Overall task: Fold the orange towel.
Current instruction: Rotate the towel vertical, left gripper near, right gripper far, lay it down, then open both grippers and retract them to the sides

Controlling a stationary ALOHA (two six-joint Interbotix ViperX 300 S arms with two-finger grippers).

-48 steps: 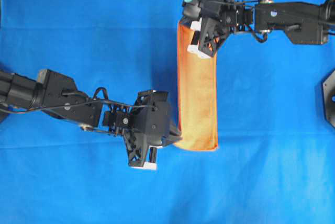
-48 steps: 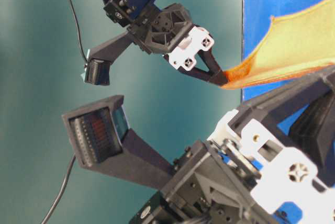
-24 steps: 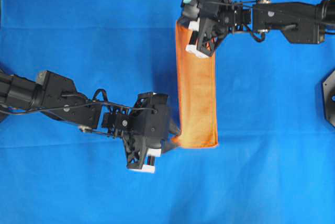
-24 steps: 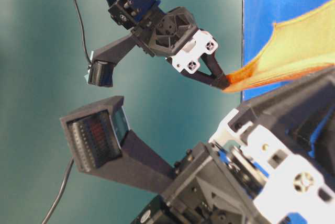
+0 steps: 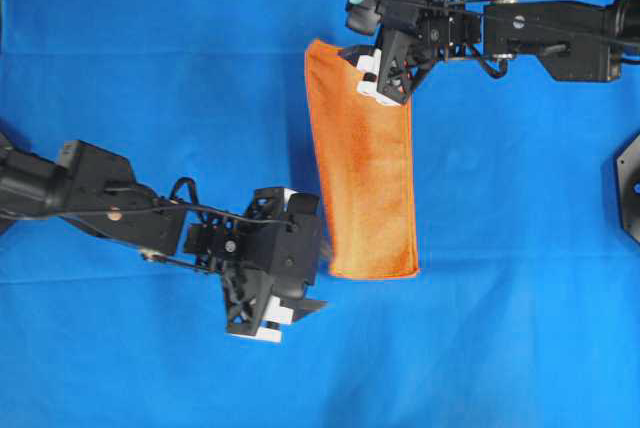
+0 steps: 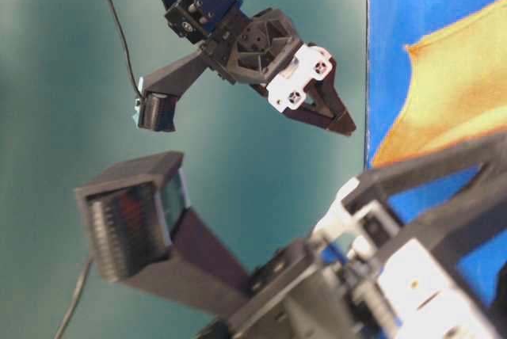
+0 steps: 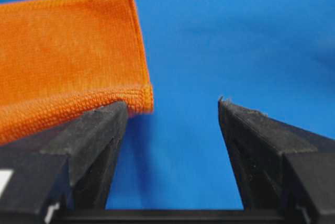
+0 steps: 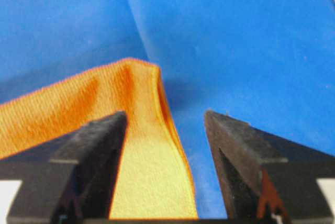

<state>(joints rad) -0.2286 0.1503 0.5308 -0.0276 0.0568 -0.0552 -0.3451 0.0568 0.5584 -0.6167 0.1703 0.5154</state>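
Observation:
The orange towel [image 5: 365, 163] lies folded in a long strip on the blue cloth; it also shows in the table-level view [image 6: 451, 93]. My left gripper [image 5: 320, 286] is open and empty just off the towel's near left corner. In the left wrist view my left gripper [image 7: 172, 103] has its jaws apart over blue cloth, with the towel corner [image 7: 68, 62] beside the left finger. My right gripper [image 5: 360, 68] is open above the towel's far end. In the right wrist view my right gripper [image 8: 165, 114] has the towel [image 8: 146, 166] lying loose below its jaws. It hangs free in the table-level view [image 6: 342, 123].
A blue cloth [image 5: 150, 68] covers the whole table. A black base [image 5: 628, 188] sits at the right edge. The left arm's wrist camera [image 6: 135, 220] fills the near part of the table-level view.
Both grippers have opened and let go of the towel. Its lifted edge has dropped, so it lies wider and flat. The left gripper has drawn back down and left.

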